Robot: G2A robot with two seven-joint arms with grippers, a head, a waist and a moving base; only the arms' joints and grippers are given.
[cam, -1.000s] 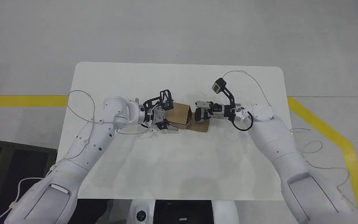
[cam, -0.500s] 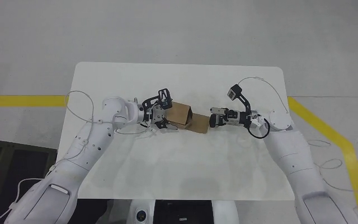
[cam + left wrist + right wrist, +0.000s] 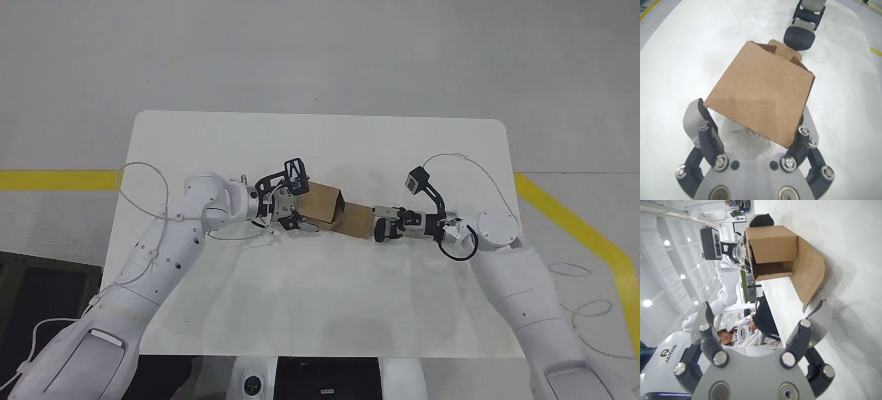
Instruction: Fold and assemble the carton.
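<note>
Change: You pulled the right gripper [image 3: 383, 226] back to the right. A second earlier it was up against the open right end of the carton [image 3: 325, 207]; at this moment it sat just beside the flap tip, apart from it.
Left side: You kept the left gripper [image 3: 285, 212] where it was, at the carton's left end. The carton barely shifted.
Meaning: The right end was still open, so that closing step looked unfinished. The retreat read as a re-approach, not a finish. You still had the big flap [image 3: 810, 275] to fold up and tuck.
Right fingers: Spread wide, holding nothing [image 3: 762, 308].
Left fingers: Spread wide around the carton's left end [image 3: 751, 117], one pad on each side. It probably had no firm grip, though the board hid one pad's contact.
Carton place: Middle of the table [image 3: 300, 300], slightly to the far side, lying on its side between the two grippers.
Carton look: Plain brown board [image 3: 761, 94], already squared into a box. The right mouth gaped with the inside showing [image 3: 772, 251]. One large flap stuck out above the table, pointing right, with short side flaps at the mouth. No crushing was seen.
</note>
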